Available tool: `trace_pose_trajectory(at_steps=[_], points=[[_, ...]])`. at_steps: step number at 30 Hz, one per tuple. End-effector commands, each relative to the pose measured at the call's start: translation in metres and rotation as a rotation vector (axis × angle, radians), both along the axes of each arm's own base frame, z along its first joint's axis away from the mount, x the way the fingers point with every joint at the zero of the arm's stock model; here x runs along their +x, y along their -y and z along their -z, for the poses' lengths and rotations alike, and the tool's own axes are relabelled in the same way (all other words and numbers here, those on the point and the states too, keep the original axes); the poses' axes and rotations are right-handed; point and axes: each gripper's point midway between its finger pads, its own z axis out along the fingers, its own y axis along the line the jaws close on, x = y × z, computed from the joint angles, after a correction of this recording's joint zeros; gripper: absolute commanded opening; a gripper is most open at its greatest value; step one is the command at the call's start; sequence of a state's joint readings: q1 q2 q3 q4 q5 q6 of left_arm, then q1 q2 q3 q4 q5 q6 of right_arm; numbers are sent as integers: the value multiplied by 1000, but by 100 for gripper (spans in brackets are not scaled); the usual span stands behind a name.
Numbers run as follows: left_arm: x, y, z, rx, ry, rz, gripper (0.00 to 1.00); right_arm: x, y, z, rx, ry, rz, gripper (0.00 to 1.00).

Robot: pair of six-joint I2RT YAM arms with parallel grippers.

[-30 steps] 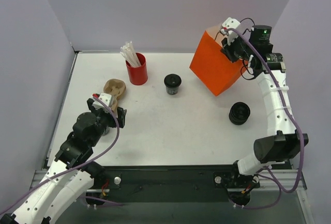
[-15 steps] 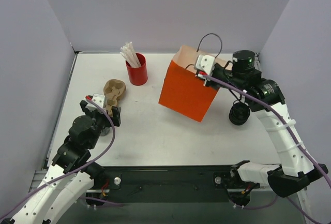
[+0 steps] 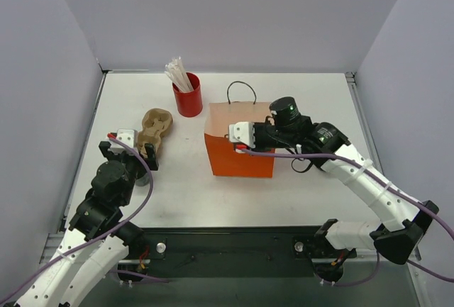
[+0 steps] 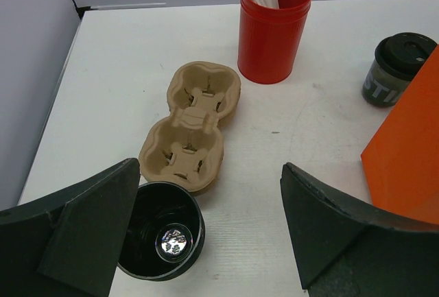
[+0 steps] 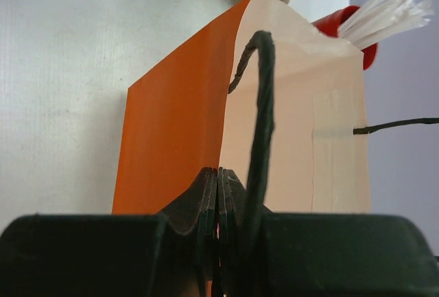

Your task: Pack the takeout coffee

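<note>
One takeout coffee (image 4: 400,68), a small dark cup with a black lid, stands right of the red cup in the left wrist view; in the top view the bag hides it. An orange paper bag (image 3: 240,152) is upright mid-table, mouth up, its black cord handle (image 5: 261,105) arching over the rim. My right gripper (image 3: 242,137) is shut on the bag's near rim, and the right wrist view shows the jaws pressed together on the paper (image 5: 219,177). My left gripper (image 3: 128,152) hovers open at the near left, nothing between its fingers (image 4: 103,208).
A brown two-hole pulp cup carrier (image 4: 195,125) lies just ahead of the left gripper. A red cup of white sticks (image 3: 188,95) stands behind it. A round black open container (image 4: 161,239) sits by the left finger. Grey walls enclose the white table (image 3: 298,94).
My right arm swung the orange bag from the far right, tilted in the air, leftward and down to mid-table, now upright. The left gripper drew back slightly toward the near left.
</note>
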State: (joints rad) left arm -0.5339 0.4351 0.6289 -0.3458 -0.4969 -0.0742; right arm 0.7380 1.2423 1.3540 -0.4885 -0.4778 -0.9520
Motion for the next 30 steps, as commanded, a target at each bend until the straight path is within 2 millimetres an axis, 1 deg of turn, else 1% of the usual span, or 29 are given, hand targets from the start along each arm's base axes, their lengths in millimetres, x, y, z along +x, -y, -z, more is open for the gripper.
trace_pose_trajectory(at_steps=[1,2,3,4,6,9,10,13,16,19,20,21,26,28,29,30], points=[[0,-7,-12,-24,34,-39,94,-11,-4,22,-31,64,-42,0],[1,-7,-11,-22,29,-36,94,-17,-2,40,-50,38,-43,0],[2,-4,-11,-22,26,-24,93,-17,0,42,-54,54,-26,0],[2,-3,-11,-23,26,-21,94,-17,-6,41,-36,80,-16,0],[3,-3,-10,-20,20,-18,94,-19,-4,55,-39,67,1,0],[3,0,-7,-17,11,-6,94,-25,-3,63,-21,64,-21,0],[4,0,-7,-15,10,-4,94,-29,-5,61,-5,59,-44,0],[4,2,-6,-13,4,3,94,-31,-6,56,23,50,-63,0],[4,2,-6,-15,8,3,94,-26,-3,49,48,39,-51,0],[5,2,-6,-12,8,4,94,-20,1,48,58,43,-41,0],[5,3,-7,-13,7,7,94,-22,1,45,75,39,-54,0],[5,3,-6,-11,7,7,93,-18,4,42,88,45,-45,0],[6,2,-5,-11,1,5,94,-15,6,31,120,46,-58,0],[5,2,-5,-12,1,5,94,-13,9,30,122,38,-58,0],[5,2,-5,-11,2,4,94,-14,9,29,129,37,-62,1],[6,1,-5,-11,3,2,94,-18,6,30,140,22,-90,1]])
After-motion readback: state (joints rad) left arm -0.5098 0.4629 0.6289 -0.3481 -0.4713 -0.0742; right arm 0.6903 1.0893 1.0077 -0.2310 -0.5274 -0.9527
